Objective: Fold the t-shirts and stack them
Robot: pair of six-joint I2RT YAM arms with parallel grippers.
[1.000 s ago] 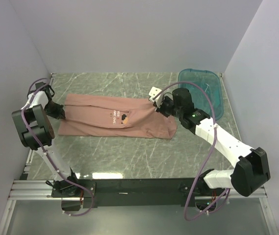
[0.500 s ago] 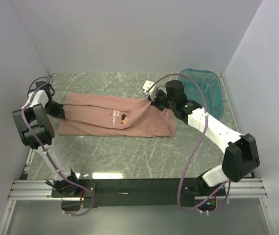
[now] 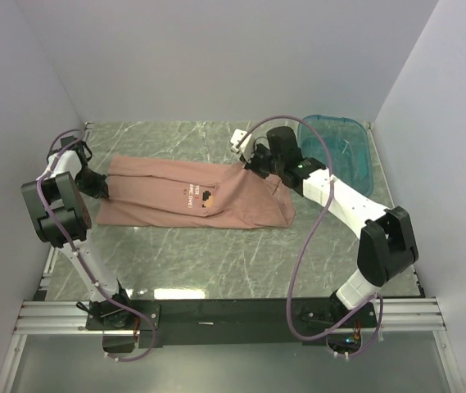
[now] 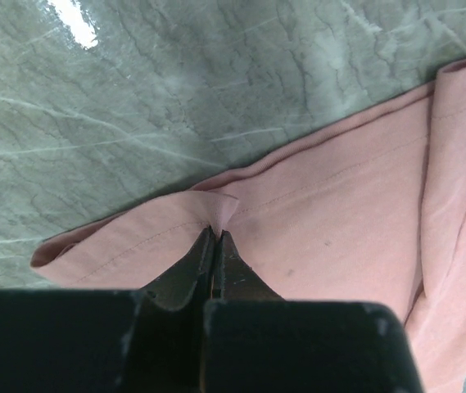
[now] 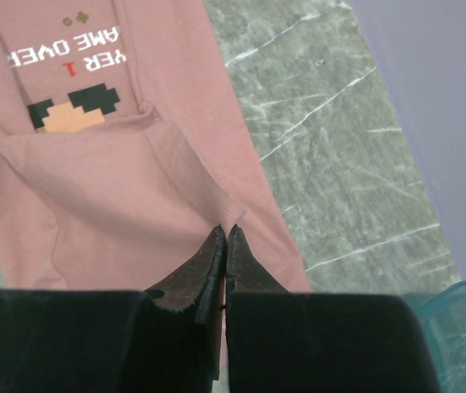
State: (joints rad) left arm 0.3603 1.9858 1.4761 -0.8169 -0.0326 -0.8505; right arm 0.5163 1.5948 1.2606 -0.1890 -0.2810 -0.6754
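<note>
Here, the green veined marble tabletop [image 3: 216,258] carries the dusty salmon-pink cotton t-shirt [image 3: 159,193], a folded band with its long axis running nine to three o'clock. The left gripper [image 4: 214,235] pinches its nine o'clock edge; the right gripper [image 5: 224,232] pinches a fold at three. A translucent teal plastic tub [image 3: 362,155] sits at two o'clock, before pale lilac walls [image 3: 216,57].

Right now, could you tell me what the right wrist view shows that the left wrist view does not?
Only the right wrist view shows the chest print, the wall and a corner of the teal tub. Only the left wrist view shows a stitched hem and a bright glare on the table. Both show the pink t-shirt lying on the marble table, with a fold pinched in a shut gripper: the right end effector in one view, the left end effector in the other.
</note>
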